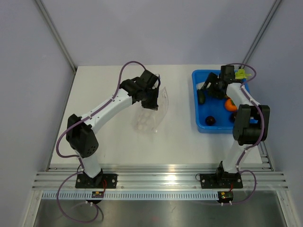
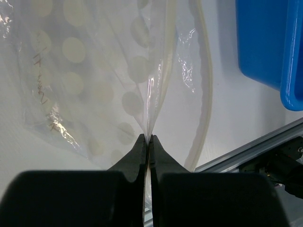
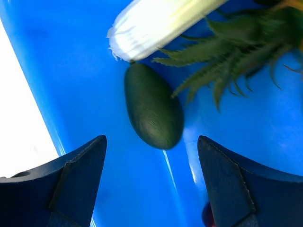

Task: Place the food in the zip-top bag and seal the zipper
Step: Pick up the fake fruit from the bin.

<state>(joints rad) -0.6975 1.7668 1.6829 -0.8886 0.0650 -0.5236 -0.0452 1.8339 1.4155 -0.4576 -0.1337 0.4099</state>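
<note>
Left gripper (image 2: 147, 140): I'm pinching the zip-top bag (image 2: 90, 80) at its mouth edge, mid-table.
Bag: crinkly, clear, pale dots; handwriting unreadable; zipper (image 2: 206, 94) facing the blue bin (image 2: 265, 42).
Right gripper (image 3: 151, 142): I'm hovering spread wide over a smooth dark-green oval (image 3: 152, 111), its long axis pointing away from my fingers.
Bin: sitting at the table's back right corner.

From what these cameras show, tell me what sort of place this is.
Probably a robotics lab test cell: plain grey partition walls enclose a white table, a slotted aluminium rail runs along its near edge, and the food in the blue plastic bin looks toy-like.
</note>
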